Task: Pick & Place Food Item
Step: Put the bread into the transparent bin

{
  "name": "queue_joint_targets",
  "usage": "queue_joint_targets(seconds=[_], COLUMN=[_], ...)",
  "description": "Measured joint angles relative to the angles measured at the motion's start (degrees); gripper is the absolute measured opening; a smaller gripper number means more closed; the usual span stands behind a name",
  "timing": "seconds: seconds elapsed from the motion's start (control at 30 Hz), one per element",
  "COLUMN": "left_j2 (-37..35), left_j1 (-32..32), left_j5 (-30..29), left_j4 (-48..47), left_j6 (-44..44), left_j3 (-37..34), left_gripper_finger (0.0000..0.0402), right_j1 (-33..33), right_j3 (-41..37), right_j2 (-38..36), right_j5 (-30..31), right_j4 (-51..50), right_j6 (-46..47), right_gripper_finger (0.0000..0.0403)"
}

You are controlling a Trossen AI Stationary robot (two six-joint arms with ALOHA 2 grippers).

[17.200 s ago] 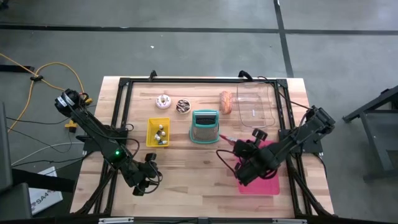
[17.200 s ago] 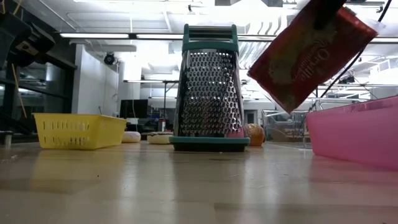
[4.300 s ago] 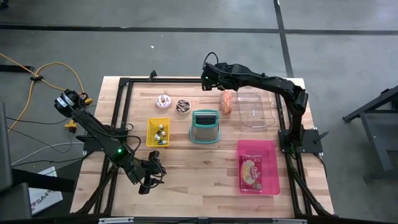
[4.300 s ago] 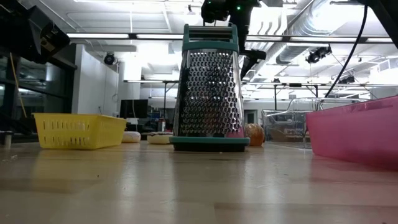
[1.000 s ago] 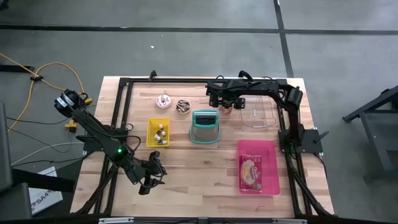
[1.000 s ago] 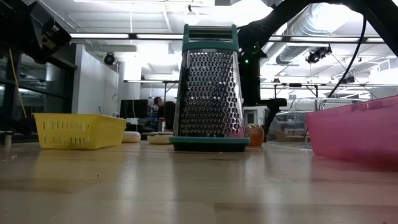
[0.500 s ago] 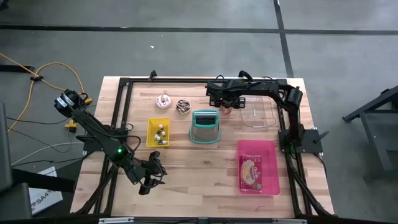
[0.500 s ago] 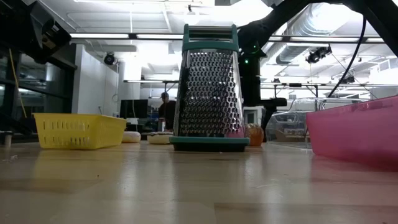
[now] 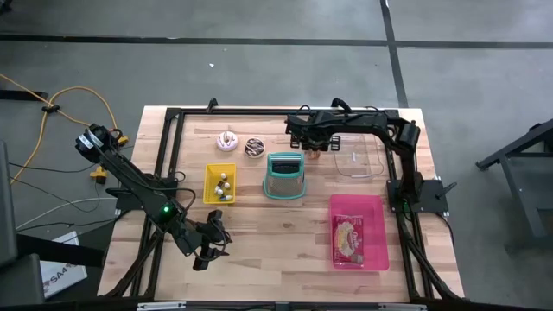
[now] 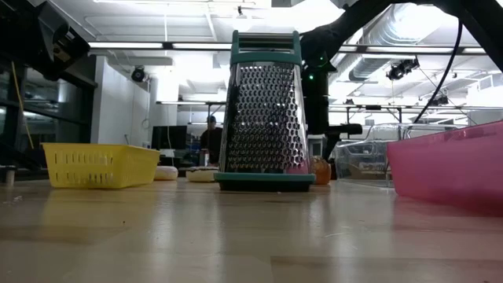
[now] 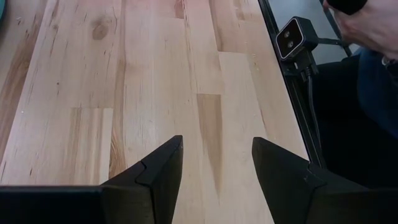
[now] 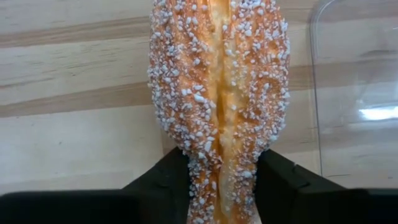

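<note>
An orange pastry studded with white sugar (image 12: 217,93) lies on the wood near the table's far edge, between the grater and the clear container; the low view shows it as an orange lump (image 10: 318,169). My right gripper (image 12: 217,180) stands over it, pointing steeply down, shut on it. In the high view the gripper (image 9: 315,142) covers most of the pastry. My left gripper (image 11: 216,168) waits open at the table's near left (image 9: 205,250), with bare wood between its fingers. My right gripper pinches the pastry between its two fingers, one dark finger (image 12: 163,180) on each long side (image 12: 186,168), near one end. The fingers come from above, pointing steeply down, and lie across the pastry. The pastry lies flat on the table.
A clear plastic container (image 9: 359,155) stands just right of the pastry. A teal grater (image 9: 284,175) stands on its near side. A pink tray (image 9: 380,250) with a red packet (image 9: 350,238) sits at the near right. A yellow basket (image 9: 219,183) and two small donuts (image 9: 227,138) lie left.
My right gripper has come across and down to the pastry: in the low view the dark finger beside the pastry has moved up against it. The pastry remains on the table.
</note>
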Motion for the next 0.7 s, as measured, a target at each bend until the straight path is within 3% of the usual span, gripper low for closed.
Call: queue_joint_targets(seconds=[0.2,0.7], left_j2=[0.00,0.00], left_j1=[-0.01,0.00], left_j5=[0.00,0.00], left_j4=[0.00,0.00], left_j6=[0.00,0.00], left_j3=[0.00,0.00], left_gripper_finger=[0.0189,0.0189], right_j1=[0.00,0.11], right_j3=[0.02,0.02], right_j2=[-0.06,-0.76], right_j5=[0.10,1.14], right_j4=[-0.04,-0.41], right_j6=[0.00,0.00], right_gripper_finger=[0.0135,0.0204])
